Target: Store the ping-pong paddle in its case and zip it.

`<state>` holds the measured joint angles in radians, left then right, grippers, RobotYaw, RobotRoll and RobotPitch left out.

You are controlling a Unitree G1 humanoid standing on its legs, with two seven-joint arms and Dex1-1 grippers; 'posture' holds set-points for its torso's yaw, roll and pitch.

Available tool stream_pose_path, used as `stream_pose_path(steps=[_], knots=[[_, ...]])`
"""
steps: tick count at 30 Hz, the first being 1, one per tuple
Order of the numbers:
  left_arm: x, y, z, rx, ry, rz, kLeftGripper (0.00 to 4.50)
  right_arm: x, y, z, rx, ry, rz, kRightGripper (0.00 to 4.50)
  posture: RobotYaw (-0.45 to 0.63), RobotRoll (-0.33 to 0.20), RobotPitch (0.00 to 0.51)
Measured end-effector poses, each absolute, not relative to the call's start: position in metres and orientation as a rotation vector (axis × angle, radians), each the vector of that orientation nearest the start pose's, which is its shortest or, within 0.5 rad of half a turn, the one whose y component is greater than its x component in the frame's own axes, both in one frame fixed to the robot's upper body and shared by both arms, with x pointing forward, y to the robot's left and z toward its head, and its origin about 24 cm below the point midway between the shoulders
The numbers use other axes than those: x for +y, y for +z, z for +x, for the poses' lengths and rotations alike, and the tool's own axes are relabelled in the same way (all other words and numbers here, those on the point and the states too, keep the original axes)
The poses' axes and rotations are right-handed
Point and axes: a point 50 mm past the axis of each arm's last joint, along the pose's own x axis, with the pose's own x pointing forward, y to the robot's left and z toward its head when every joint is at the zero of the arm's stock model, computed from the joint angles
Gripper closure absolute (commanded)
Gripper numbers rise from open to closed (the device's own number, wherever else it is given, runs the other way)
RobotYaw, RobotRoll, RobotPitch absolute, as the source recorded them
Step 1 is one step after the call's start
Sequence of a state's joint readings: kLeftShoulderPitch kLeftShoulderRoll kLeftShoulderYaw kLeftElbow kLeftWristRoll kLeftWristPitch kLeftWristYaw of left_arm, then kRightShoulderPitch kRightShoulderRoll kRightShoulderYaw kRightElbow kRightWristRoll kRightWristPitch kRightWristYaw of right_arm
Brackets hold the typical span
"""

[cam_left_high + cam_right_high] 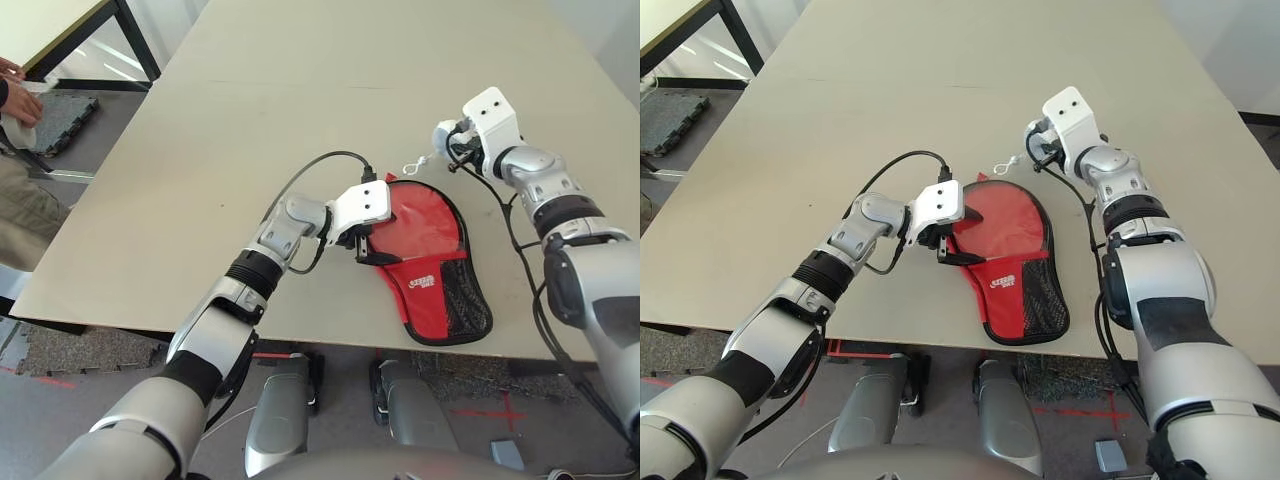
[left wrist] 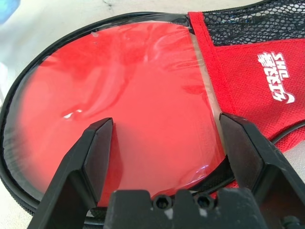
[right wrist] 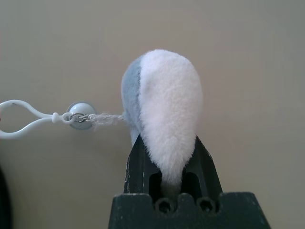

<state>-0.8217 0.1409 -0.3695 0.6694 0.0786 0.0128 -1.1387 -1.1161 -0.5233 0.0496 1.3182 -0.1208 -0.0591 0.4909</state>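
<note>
Jaws: left gripper [image 2: 164, 157] spread over the case [image 1: 432, 262]; right gripper [image 3: 164, 164] pinching a fluffy pompom [image 3: 162, 107] at one o'clock. Case: soft, light; pompom pull likely best hold.

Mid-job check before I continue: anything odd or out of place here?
No: the right end effector is shut on a fluffy white pompom charm on the case's zip pull. The left end effector hovers open over the case.

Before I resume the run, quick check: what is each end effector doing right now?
Left end effector: open, fingers over the case, holding nothing.
Right end effector: shut on a fluffy white pom-pom charm with a cord loop.
</note>
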Motion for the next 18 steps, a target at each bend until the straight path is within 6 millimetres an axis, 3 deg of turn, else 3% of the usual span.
stream_pose_path(steps=[9, 18], knots=[[0.033, 0.1, 0.335, 0.184, -1.49, 0.538, 0.0, -0.305, 0.146, 0.375, 0.374, 0.281, -0.442, 4.4, 0.01, 0.0, 0.188], [0.03, 0.099, 0.338, 0.191, -1.503, 0.54, 0.0, -0.33, 0.141, 0.342, 0.475, 0.553, -0.368, 4.41, -0.03, 0.0, 0.189]])
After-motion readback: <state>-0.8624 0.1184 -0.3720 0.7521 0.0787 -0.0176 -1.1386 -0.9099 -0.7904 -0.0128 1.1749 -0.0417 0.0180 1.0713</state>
